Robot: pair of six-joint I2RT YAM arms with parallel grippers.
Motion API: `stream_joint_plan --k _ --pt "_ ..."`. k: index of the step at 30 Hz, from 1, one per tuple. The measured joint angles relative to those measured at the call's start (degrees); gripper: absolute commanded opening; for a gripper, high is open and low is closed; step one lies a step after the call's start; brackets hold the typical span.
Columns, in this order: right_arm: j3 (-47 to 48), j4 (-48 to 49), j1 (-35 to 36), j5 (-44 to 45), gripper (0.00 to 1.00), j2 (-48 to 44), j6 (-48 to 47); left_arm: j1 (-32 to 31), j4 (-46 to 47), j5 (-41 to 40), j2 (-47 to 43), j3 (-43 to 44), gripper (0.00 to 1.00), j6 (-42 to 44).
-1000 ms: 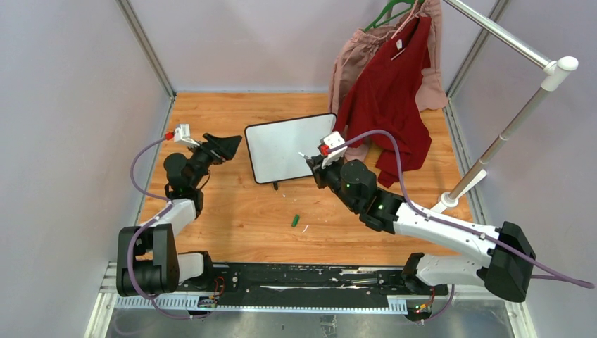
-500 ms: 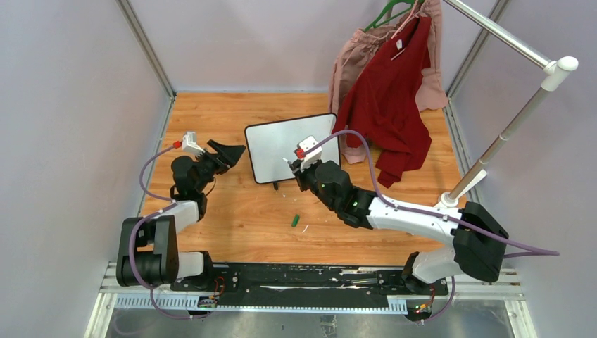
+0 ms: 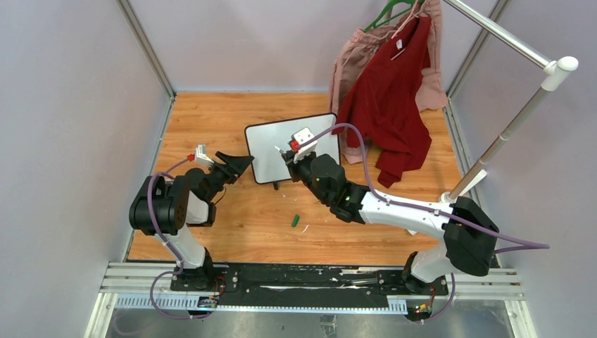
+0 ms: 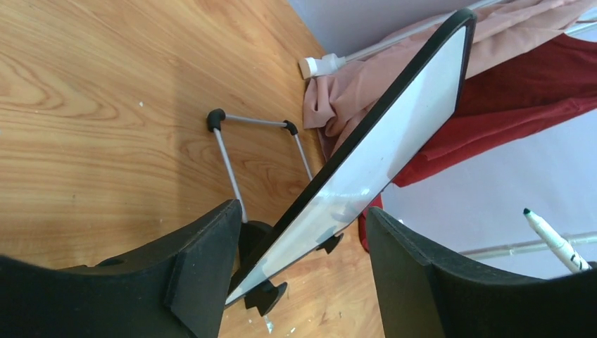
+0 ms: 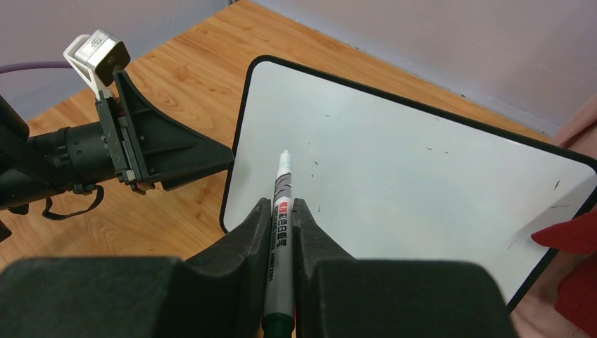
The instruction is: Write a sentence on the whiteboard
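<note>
Right pincer (image 5: 281, 208) around marker (image 5: 284, 172) over whiteboard (image 5: 422, 183), label (image 5: 281, 236) print unreadable

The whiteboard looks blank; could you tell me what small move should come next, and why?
Probably close the left gripper on the edge of the whiteboard to steady it. Its jaws stand open around that edge, the board leans on a wire stand, and the right gripper holds the marker uncapped over the blank surface.
</note>
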Motion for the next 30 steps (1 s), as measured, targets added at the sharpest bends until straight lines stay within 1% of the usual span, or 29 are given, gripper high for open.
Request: stream_joint_plan --k 4,8,12,20,25,30 --pt "0.8 0.0 0.0 0.0 0.0 0.6 -1.0 -0.1 4.1 0.9 1.6 -0.1 0.66 -0.1" --pt "1.8 0.1 0.0 0.0 0.0 1.9 -1.4 -0.1 6.4 1.2 2.6 0.0 0.61 0.2" --pt "2.6 0.0 0.0 -0.1 0.0 3.3 -1.7 -0.1 6.9 1.4 3.8 0.3 0.56 0.8" --pt "3.4 -0.1 0.0 -0.4 0.0 4.3 -1.9 -0.5 7.0 2.2 5.0 1.3 0.53 3.2" --pt "4.5 -0.1 -0.1 -0.7 0.0 6.3 -1.9 -1.7 7.1 2.3 5.6 1.5 0.46 4.7" --pt "5.3 -0.1 -0.4 -0.7 0.0 8.0 -1.7 -2.5 7.3 2.3 6.0 1.5 0.41 6.1"
